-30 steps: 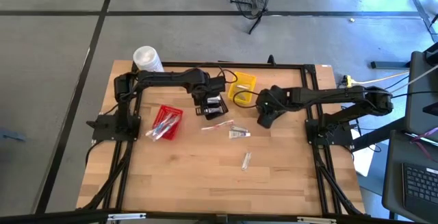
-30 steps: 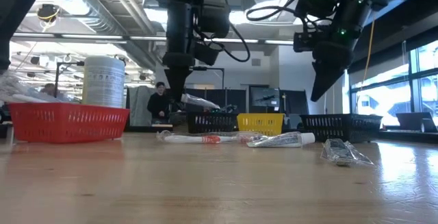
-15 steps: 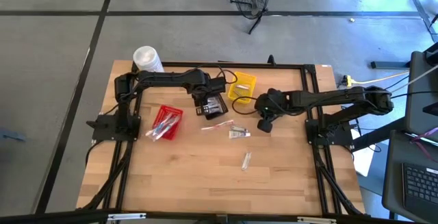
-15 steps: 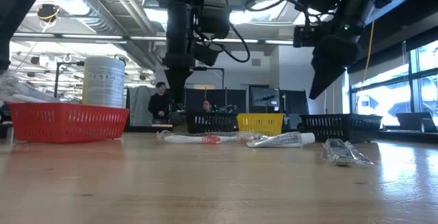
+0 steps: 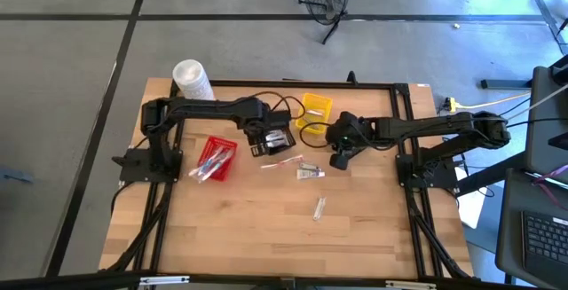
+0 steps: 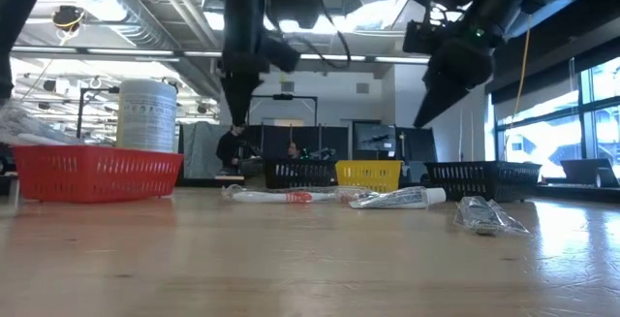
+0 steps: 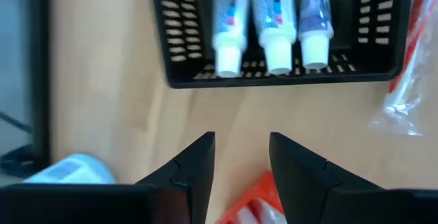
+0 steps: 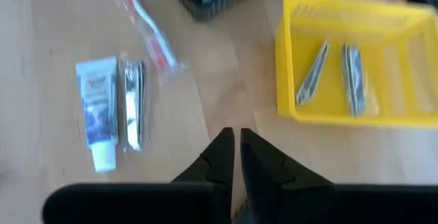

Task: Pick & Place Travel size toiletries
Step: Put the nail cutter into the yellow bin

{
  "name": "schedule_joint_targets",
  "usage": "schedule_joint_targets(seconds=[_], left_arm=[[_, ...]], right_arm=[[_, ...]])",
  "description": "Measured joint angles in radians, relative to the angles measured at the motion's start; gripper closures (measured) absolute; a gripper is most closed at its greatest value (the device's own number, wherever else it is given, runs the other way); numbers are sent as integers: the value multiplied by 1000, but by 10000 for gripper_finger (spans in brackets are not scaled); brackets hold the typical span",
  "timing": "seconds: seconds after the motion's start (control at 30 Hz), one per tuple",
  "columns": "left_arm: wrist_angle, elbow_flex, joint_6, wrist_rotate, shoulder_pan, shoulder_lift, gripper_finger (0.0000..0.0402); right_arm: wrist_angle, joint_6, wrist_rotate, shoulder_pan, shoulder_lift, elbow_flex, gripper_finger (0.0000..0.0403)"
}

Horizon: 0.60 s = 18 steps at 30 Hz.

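Loose toiletries lie on the table: a wrapped red-and-white toothbrush (image 5: 280, 162) (image 8: 140, 18), a small white tube (image 5: 309, 175) (image 8: 98, 111) with a silvery piece (image 8: 133, 104) beside it, and a silvery sachet (image 5: 319, 207) (image 6: 489, 214). My left gripper (image 5: 256, 145) (image 7: 239, 138) hangs open and empty between the red basket (image 5: 213, 159) and the black basket (image 5: 278, 138), which holds three tubes (image 7: 265, 18). My right gripper (image 5: 338, 160) (image 8: 237, 136) is shut and empty above the table, between the yellow basket (image 5: 313, 113) and the loose tube.
The yellow basket (image 8: 356, 59) holds two silvery pieces. The red basket (image 6: 92, 174) holds several blue and white items. A large white tub (image 5: 191, 77) stands at the far left corner. A black frame edges the table; bare wood lies toward the near edge.
My left gripper has shifted only slightly and stayed near the black basket. My right gripper has moved left toward the loose items and tipped.
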Motion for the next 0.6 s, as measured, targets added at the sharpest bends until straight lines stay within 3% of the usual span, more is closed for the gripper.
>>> schedule_joint_targets(seconds=[0.17,0.4,0.6], left_arm=[[9,0,3,-90,-95,-57,265],[167,0,26,18,-212,-77,269],[321,0,109,57,-293,-68,269]], right_arm=[[11,-55,-72,4,2,0,387],[46,12,-171,61,59,0,387],[108,-6,-143,133,158,0,338]])
